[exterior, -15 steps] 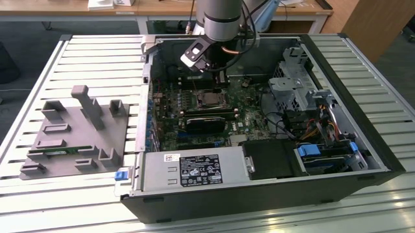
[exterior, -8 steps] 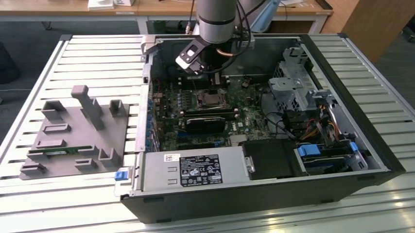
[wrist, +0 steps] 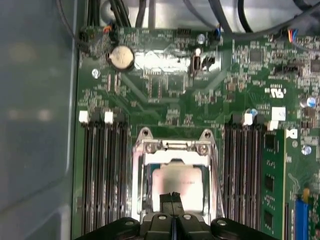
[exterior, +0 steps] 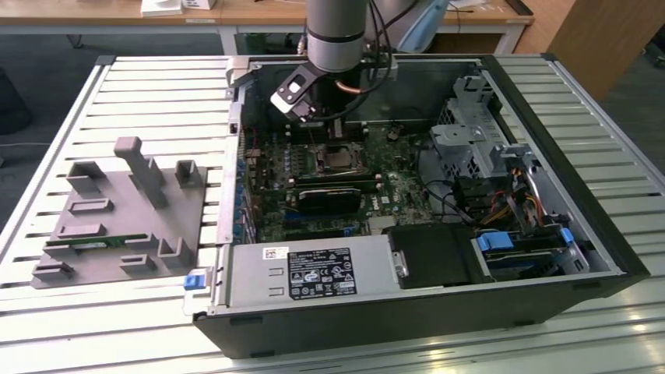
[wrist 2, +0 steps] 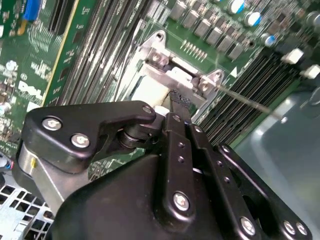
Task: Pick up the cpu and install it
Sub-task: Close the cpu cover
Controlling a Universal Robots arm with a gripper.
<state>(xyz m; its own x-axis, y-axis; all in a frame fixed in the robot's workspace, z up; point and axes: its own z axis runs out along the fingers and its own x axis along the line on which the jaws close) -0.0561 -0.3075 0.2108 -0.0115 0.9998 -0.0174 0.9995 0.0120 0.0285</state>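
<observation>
Cpu [wrist: 177,182], the small flat square chip with a pale silver metal top, lies inside the bright stamped-steel socket frame [wrist: 175,146] on the green motherboard [wrist: 165,95], between two banks of long black memory slots [wrist: 105,165]. In the second wrist view it shows as a pale patch [wrist 2: 148,92] just beside the frame's screwed bar [wrist 2: 172,75]. From the exterior view, the grey arm [exterior: 335,31] reaches down into the open black computer case [exterior: 416,319] on the slatted metal bench [exterior: 135,86]. I read this as the seating step, with the chip in its socket rather than carried. My jaws are drawn together, their matte black fingertips [wrist: 169,200] meeting along a thin seam with nothing visible between them, right over the chip's edge. I cannot tell whether they touch it or whether it sits flush. Any further move, I judge, calls for straight, gentle travel with no sideways push: the lid looks smooth and slippery, the frame hard-edged, and the board around it is crowded with small parts.
</observation>
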